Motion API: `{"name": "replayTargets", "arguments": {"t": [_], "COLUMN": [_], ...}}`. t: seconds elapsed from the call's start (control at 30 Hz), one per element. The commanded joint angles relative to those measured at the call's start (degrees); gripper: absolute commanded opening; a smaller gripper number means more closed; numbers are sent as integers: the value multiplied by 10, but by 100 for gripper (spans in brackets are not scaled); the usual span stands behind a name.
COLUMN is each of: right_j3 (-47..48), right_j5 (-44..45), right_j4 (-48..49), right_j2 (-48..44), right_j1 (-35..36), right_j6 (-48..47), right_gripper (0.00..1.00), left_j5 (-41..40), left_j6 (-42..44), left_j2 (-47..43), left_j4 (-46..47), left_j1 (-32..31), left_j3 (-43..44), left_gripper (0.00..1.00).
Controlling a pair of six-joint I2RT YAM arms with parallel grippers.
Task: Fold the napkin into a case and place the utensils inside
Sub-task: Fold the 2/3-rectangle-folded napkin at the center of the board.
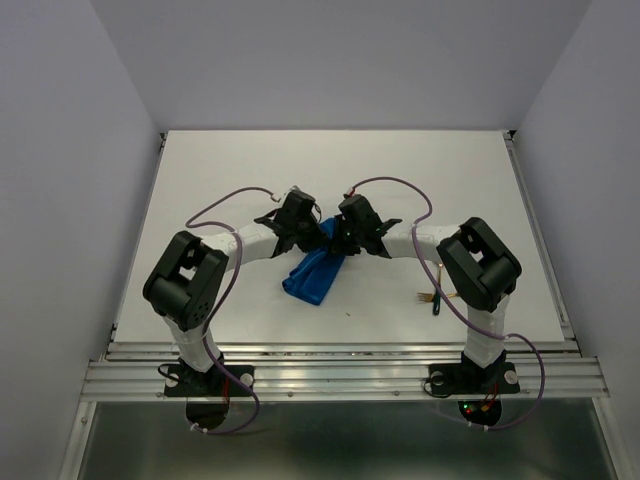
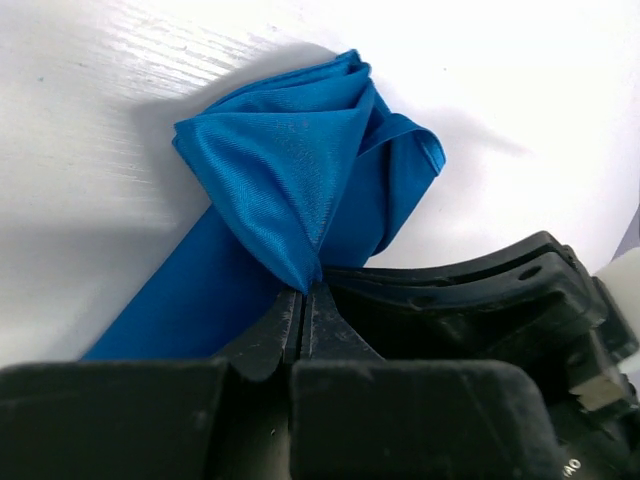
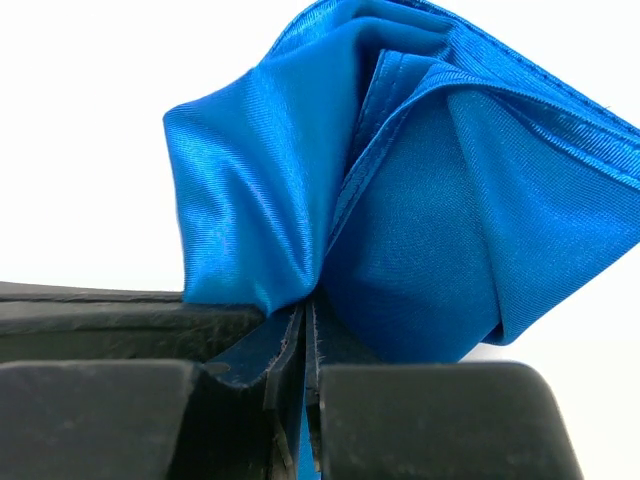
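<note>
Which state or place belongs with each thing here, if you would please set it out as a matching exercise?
Things:
1. bright blue satin cloth napkin
2. small gold-headed, green-handled utensils
3. black left claw

States or places:
A. lying on the white table by the right arm
B. shut on the cloth
C. bunched mid-table, pinched at its far end

Pairs: 1-C, 2-A, 3-B.

A white, faintly grained surface (image 1: pixel 250 170) stands boxed in by pale grey walls (image 1: pixel 60 150) on its far, left and right sides. A ribbed aluminium rail (image 1: pixel 340 378) runs along the surface's near edge. A tiny dark speck (image 1: pixel 348 316), possibly a mark, lies on the surface near that edge.
</note>
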Motion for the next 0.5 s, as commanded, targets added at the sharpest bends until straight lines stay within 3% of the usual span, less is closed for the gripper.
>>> {"name": "replayTargets", "arguments": {"t": [0.0, 0.27, 0.47], "right_j3": [-6, -14, -20], "right_j5": [-2, -1, 22], "right_j4": [-2, 18, 12], "right_j2": [13, 4, -37], "right_j1": [9, 9, 9], "right_j6": [-2, 4, -3], "right_gripper": [7, 7, 7], "left_j5": [49, 52, 3], "left_j6": [-48, -126, -91], "left_j2": [6, -12, -21], "left_j4": [81, 143, 69], "left_j1": [-9, -12, -12], "left_j3": [-39, -75, -41], "left_gripper": [0, 0, 0]}}
